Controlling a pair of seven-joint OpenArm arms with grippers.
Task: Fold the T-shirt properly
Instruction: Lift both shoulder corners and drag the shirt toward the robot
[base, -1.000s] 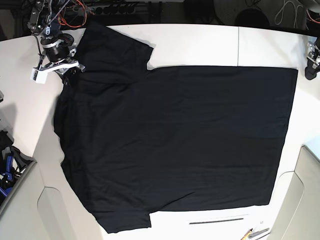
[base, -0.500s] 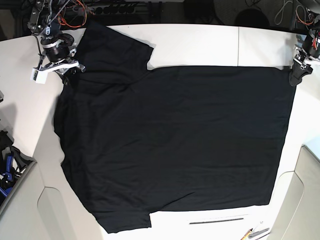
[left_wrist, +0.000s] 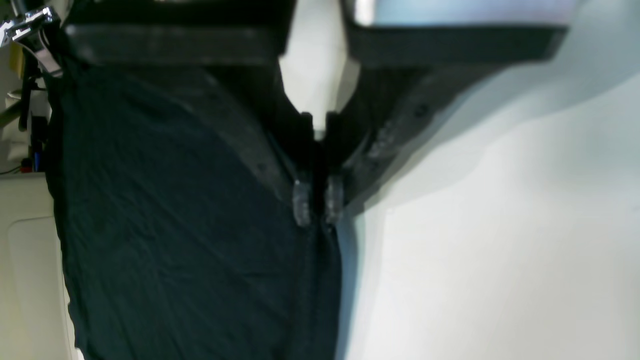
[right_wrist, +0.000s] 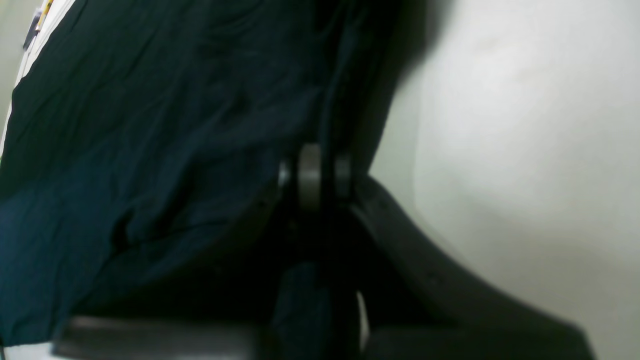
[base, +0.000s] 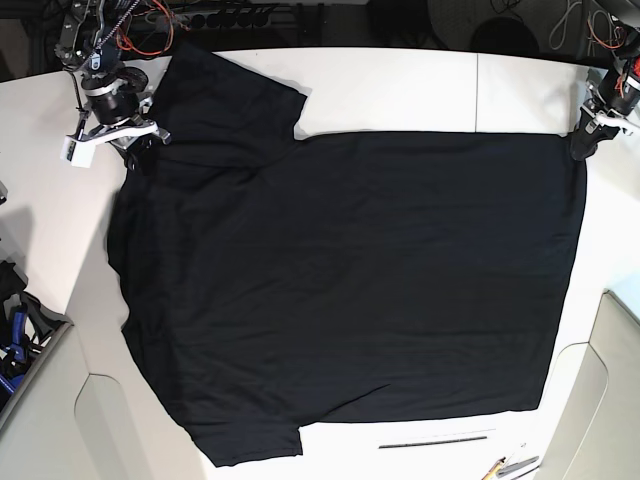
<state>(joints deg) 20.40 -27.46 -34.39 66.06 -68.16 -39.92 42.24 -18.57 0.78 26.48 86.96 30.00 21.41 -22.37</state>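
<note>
Left pincer (left_wrist: 317, 202) pinching T-shirt (base: 350, 290) corner, right pincer (right_wrist: 314, 175) clamping opposite edge

The left gripper (base: 580, 150), which a second ago hung over bare table (base: 400, 90) beyond the far right corner of the T-shirt (base: 350, 290), has come in over that corner. Its jaws, earlier apart, now stand together on the cloth's edge (the left wrist view shows the clear fingertips (left_wrist: 301, 200) pinched on the dark hem). That corner has been drawn a little inward: the shirt's right edge, which ran straight up to a square corner before, now slants toward the gripper at its far end.
</note>
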